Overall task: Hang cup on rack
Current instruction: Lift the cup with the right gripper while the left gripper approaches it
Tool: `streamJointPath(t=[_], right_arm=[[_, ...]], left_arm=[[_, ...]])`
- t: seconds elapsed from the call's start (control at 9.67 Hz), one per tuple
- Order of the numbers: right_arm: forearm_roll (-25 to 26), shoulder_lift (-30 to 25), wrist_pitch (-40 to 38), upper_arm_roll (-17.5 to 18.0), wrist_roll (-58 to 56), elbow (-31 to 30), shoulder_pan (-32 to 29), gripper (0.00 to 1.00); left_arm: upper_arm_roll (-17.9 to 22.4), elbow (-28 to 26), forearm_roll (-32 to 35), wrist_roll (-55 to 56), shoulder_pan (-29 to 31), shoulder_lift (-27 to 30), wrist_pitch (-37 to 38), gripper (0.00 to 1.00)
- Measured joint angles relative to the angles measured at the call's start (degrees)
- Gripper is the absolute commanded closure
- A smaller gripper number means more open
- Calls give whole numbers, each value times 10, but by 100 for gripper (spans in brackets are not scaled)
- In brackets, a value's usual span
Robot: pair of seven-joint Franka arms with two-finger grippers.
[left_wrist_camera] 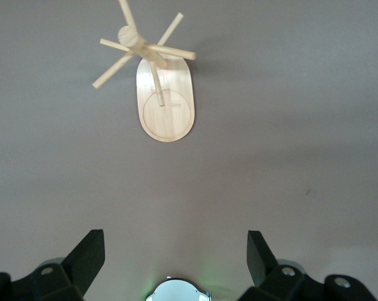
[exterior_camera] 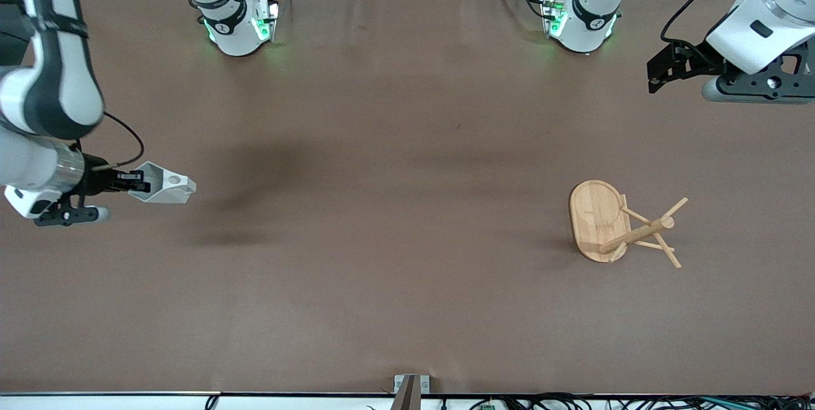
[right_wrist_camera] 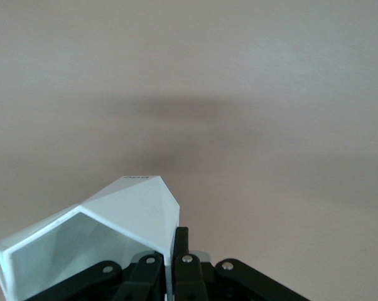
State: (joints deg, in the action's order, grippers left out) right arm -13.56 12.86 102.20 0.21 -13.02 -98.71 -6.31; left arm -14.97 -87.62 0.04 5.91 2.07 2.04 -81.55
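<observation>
My right gripper [exterior_camera: 135,184] is shut on the wall of the white faceted cup [exterior_camera: 164,186] and holds it above the table at the right arm's end, the cup lying on its side with its holed handle tab pointing away from the arm. In the right wrist view the fingers [right_wrist_camera: 182,241] pinch the cup's wall [right_wrist_camera: 123,216]. The bamboo rack [exterior_camera: 640,230] stands on its oval base [exterior_camera: 593,216] toward the left arm's end. My left gripper [exterior_camera: 657,72] is open and empty, up in the air; the left wrist view shows the rack [left_wrist_camera: 166,100] ahead of its spread fingers [left_wrist_camera: 88,254].
The brown table [exterior_camera: 395,206] holds nothing else. The two arm bases [exterior_camera: 239,25] [exterior_camera: 582,18] stand along its farther edge. A bracket [exterior_camera: 411,391] sits at the nearer edge.
</observation>
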Motion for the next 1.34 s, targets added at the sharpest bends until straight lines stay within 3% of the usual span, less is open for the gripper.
streamJointPath(t=[0.31, 0.62, 0.83, 1.03, 1.34], right_arm=[[-182, 0, -30, 12, -10, 12, 5, 99], [-379, 9, -29, 70, -10, -28, 29, 99], [-447, 14, -28, 105, -10, -51, 40, 100], [-524, 14, -29, 150, -10, -83, 43, 100], [-583, 14, -28, 189, -10, -116, 45, 100]], left_arm=[[-77, 23, -68, 0, -17, -18, -1, 0], [-165, 33, -113, -12, -37, -49, -65, 0], [-196, 49, -112, -12, -101, -84, -132, 0], [-197, 96, -44, -18, -177, -125, -152, 0], [-196, 147, -3, -67, -211, -171, -157, 0]])
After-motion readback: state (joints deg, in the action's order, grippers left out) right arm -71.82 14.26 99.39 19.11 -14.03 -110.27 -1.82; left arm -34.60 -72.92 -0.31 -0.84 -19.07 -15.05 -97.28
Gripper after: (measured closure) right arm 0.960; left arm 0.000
